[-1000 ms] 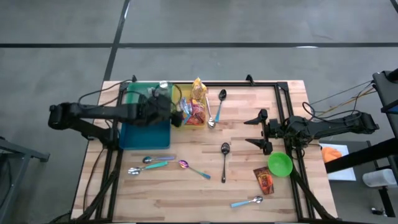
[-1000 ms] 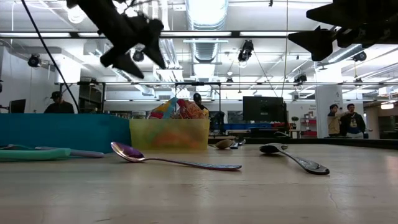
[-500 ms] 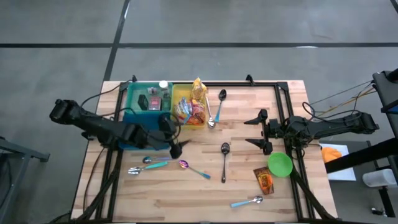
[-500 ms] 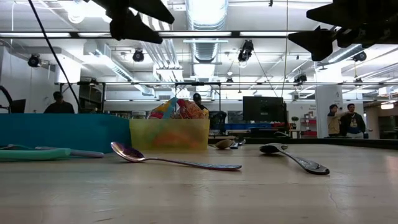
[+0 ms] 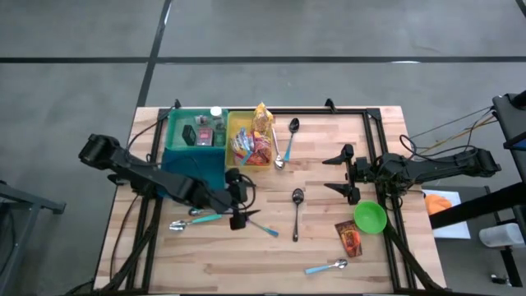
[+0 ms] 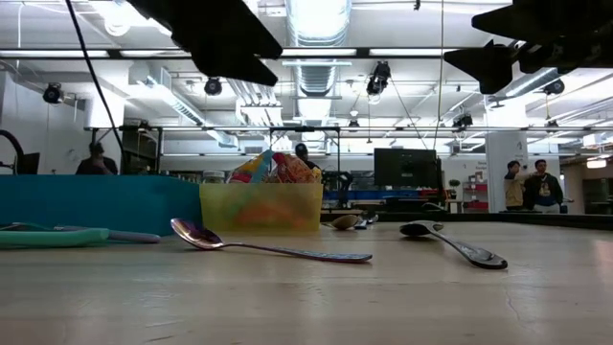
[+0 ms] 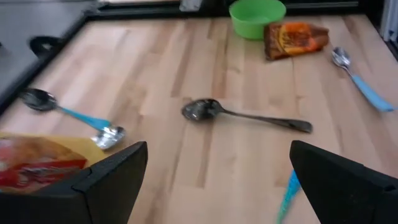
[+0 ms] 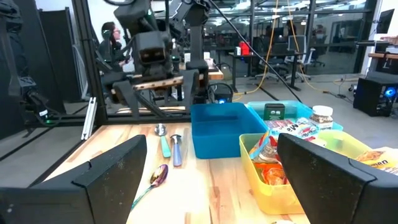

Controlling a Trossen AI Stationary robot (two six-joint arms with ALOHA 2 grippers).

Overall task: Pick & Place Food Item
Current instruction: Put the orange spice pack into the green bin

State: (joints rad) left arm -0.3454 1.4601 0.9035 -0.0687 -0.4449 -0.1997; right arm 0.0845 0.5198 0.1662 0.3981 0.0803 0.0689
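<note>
An orange-brown snack packet (image 5: 349,238) lies flat on the wooden table near the right front, beside a green bowl (image 5: 370,217); the left wrist view shows both, packet (image 7: 295,38) and bowl (image 7: 256,15). More food packets stand in a yellow bin (image 5: 251,144). My left gripper (image 5: 246,200) hangs open above the table's middle, over the spoons and left of a black spoon (image 7: 242,115). Nothing is between its fingers (image 7: 112,180). My right gripper (image 5: 329,173) waits open at the right, raised clear of the table, pointing toward the left edge.
A teal bin (image 5: 196,152) adjoins the yellow bin at the far left. Several spoons lie scattered: a teal-handled one, a purplish-blue-handled one, a purple-bowled one (image 5: 255,222), the black one (image 5: 297,212), a blue-handled one (image 5: 327,266), and two by the yellow bin (image 5: 286,144). People stand in the room behind.
My left gripper has swung from above the bins toward the table's near edge and now hangs over the spoons in the middle. It has rolled about its own line and sunk a little, staying open. My right arm has kept still.
</note>
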